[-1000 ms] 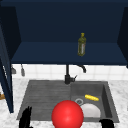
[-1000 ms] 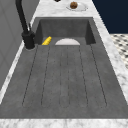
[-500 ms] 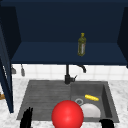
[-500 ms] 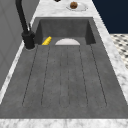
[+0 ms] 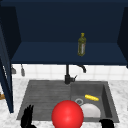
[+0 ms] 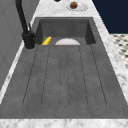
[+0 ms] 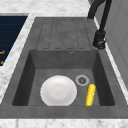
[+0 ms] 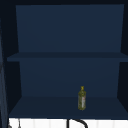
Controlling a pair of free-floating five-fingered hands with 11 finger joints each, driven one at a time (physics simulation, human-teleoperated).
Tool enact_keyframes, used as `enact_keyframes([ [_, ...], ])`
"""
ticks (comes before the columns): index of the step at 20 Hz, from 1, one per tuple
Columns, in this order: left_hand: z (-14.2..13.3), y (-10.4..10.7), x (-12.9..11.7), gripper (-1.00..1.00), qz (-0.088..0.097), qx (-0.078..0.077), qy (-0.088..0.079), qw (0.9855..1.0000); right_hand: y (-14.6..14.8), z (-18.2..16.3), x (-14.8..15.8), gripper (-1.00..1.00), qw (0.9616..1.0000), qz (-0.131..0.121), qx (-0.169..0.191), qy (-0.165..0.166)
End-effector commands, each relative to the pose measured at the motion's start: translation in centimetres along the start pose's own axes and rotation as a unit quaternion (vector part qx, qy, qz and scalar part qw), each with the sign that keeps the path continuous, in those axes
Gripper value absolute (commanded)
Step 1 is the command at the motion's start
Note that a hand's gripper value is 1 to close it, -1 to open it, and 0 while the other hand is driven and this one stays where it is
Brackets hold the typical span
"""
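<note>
Two black hands hang at the front edge of the sink (image 5: pixel 107 100), but the biggest thing above it is the open blue wall cabinet (image 8: pixel 67 72), whose lower shelf carries one olive-green bottle (image 8: pixel 82 101) standing upright toward the shelf's right end. Below it, the grey sink has its ribbed drainboard on the left half and its basin in the right half, with a black tap (image 5: pixel 68 75) at the back edge between them. A red ball (image 5: pixel 67 115) sits at the sink's front edge, near the middle, between the hands and touching neither. In the basin, a white plate (image 7: pixel 58 90) lies flat against the front wall, and behind it a yellow corn cob (image 7: pixel 90 94) lies along the floor, with the round drain (image 7: pixel 81 80) just left of the cob. The left hand (image 5: pixel 27 118), fingers straight and spread upward, hovers over the drainboard's front left corner, holding nothing. The right hand (image 5: pixel 107 123) shows at the basin's front right corner; whether its fingers are apart or curled cannot be told.
</note>
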Motion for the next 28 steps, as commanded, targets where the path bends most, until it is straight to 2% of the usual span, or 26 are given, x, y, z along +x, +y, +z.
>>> enact_keyframes([
  [1,-0.5,-0.1,-1.7,-1.00,0.002,-0.008,-0.001,1.0000,0.0,0.0,0.0,0.00,1.0000,0.000,0.000,0.000],
  [6,-1.8,-0.9,-3.4,-1.00,0.004,-0.013,0.012,0.9998,0.0,0.0,0.0,0.00,1.0000,0.000,0.000,0.000],
  [12,-3.4,-2.9,-3.4,-1.00,0.002,-0.021,0.001,0.9998,0.0,0.0,0.0,0.00,1.0000,0.000,0.000,0.000],
  [18,-3.3,-5.3,-2.8,-1.00,0.032,-0.017,0.022,0.9991,0.0,0.0,0.0,0.00,1.0000,0.000,0.000,0.000],
  [23,-2.8,-6.9,-2.6,-1.00,0.021,-0.016,0.007,0.9996,0.0,0.0,0.0,0.00,1.0000,0.000,0.000,0.000],
  [24,-2.7,-6.7,-2.7,-1.00,0.018,-0.007,0.007,0.9998,0.0,0.0,0.0,0.00,1.0000,0.000,0.000,0.000],
  [25,-2.8,-6.6,-2.8,-1.00,0.015,-0.006,0.005,0.9999,0.0,0.0,0.0,0.00,1.0000,0.000,0.000,0.000],
  [26,-2.9,-6.4,-2.7,0.00,0.009,-0.006,0.002,0.9999,0.0,0.0,0.1,-1.00,1.0000,0.000,-0.003,0.000],
  [28,-2.8,-6.5,-2.7,0.00,0.005,-0.012,-0.001,0.9999,0.0,-0.1,0.4,-1.00,1.0000,-0.002,-0.006,0.004],
])
